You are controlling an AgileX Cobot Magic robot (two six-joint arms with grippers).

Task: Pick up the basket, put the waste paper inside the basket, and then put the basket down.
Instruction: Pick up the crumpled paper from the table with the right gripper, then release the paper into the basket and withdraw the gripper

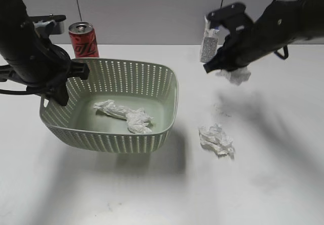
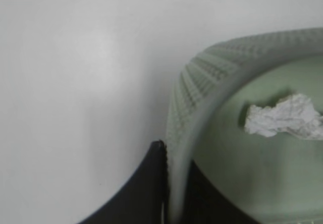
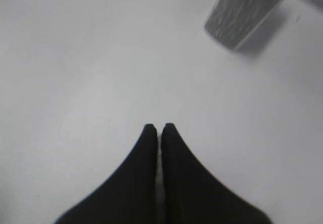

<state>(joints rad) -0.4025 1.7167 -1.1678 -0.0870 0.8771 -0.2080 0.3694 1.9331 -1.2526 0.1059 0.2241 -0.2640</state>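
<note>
Left gripper [image 2: 169,183] is clamped on the left rim of the basket [image 1: 121,83], and I see the basket lifted and tilted above the white table [image 1: 126,194]. One waste paper wad [image 1: 124,114] lies inside it. Right gripper [image 1: 216,69] has its fingers pressed together on a second wad [image 1: 236,75] (in the wrist view I see only a thin white strip between them), held in the air right of the basket. A third wad [image 1: 216,140] lies on the table, near the basket's right side. Behind stand a red can [image 1: 83,40] and a carton [image 1: 208,45].
</note>
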